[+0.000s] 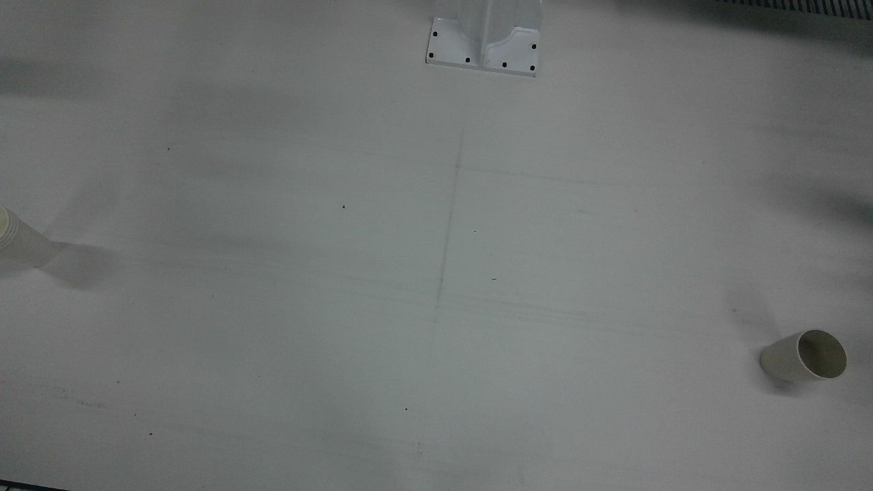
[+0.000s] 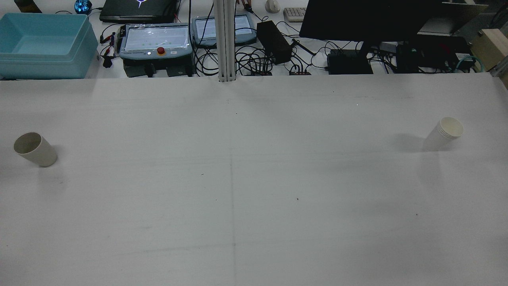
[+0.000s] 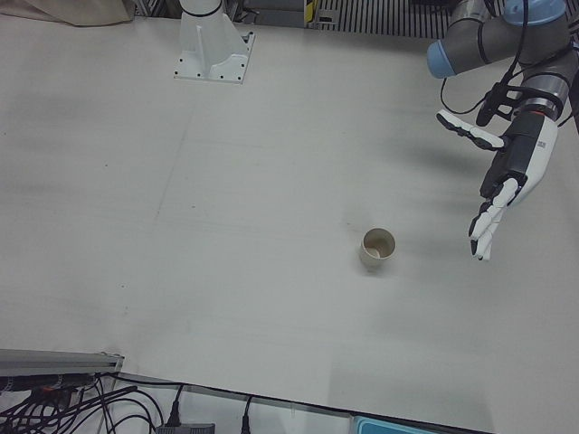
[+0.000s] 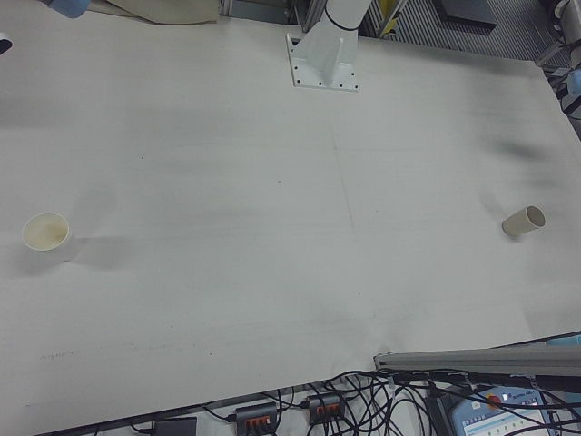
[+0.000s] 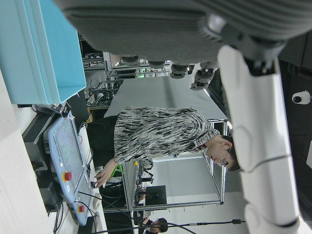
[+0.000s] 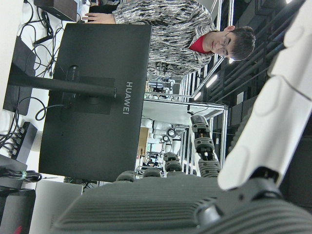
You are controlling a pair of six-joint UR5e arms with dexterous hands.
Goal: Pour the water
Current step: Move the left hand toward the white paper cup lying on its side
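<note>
The left robot hand (image 3: 503, 185) hangs above the tabletop (image 3: 226, 226) from its arm (image 3: 488, 41), fingers (image 3: 484, 231) spread and pointing down, holding nothing. Of the right robot hand (image 6: 273, 117), only the white thumb, the grey palm and parts of the other fingers show, so its state is unclear.

You are seeing the stacked cups (image 1: 20, 239) cut off by the front view's left edge. Your right hand (image 6: 273, 122) is showing only in part in its own camera, so its finger spread cannot be told. The cups' contents are staying unreadable.
</note>
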